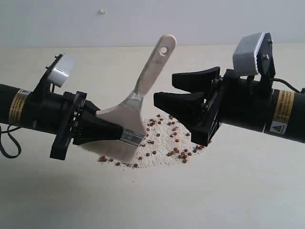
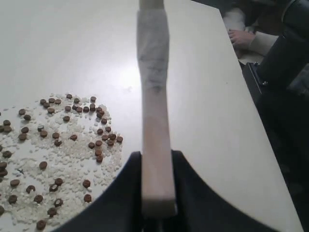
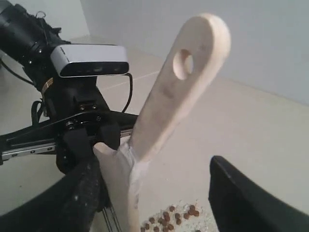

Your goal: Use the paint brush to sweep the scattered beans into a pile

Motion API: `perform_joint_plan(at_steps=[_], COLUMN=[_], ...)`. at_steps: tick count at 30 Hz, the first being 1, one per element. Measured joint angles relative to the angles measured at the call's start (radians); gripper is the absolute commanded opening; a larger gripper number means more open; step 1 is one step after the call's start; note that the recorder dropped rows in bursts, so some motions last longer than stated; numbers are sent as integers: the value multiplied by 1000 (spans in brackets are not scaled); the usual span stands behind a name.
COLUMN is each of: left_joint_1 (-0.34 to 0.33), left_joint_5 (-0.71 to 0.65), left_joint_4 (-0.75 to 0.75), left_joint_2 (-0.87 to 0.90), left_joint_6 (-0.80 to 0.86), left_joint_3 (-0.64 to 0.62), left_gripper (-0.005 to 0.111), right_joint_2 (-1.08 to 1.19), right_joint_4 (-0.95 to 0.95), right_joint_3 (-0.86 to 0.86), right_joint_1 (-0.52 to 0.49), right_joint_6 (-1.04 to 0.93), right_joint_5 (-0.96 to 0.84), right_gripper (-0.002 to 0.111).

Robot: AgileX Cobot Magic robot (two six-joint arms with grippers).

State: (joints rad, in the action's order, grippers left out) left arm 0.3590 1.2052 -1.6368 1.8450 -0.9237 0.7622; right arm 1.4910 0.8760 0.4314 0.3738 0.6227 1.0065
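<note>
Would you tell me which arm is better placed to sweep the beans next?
Left: its hand grips the brush, bristles by the beans; the right hand is open and empty.

The left arm extends from 9 o'clock in the exterior view, roughly level, its gripper (image 1: 112, 128) clamped with both fingers on the paint brush (image 1: 151, 67). The right arm extends from 3 o'clock, its gripper (image 1: 165, 89) pointing toward 9 o'clock, fingers spread wide, holding nothing.
</note>
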Motion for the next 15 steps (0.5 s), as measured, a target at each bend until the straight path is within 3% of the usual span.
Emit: perform_joint_plan(at_steps=[15], left_joint_1=[0], left_joint_5=[0], left_joint_4=[5], left_joint_2=[-15], left_joint_6=[24], left_joint_3=[0], left_gripper=[0], right_joint_2=[0], right_joint_4=[10], right_joint_3=[27], right_joint_1=[-32], right_joint_6=[44], right_joint_5=[23], right_gripper=[61])
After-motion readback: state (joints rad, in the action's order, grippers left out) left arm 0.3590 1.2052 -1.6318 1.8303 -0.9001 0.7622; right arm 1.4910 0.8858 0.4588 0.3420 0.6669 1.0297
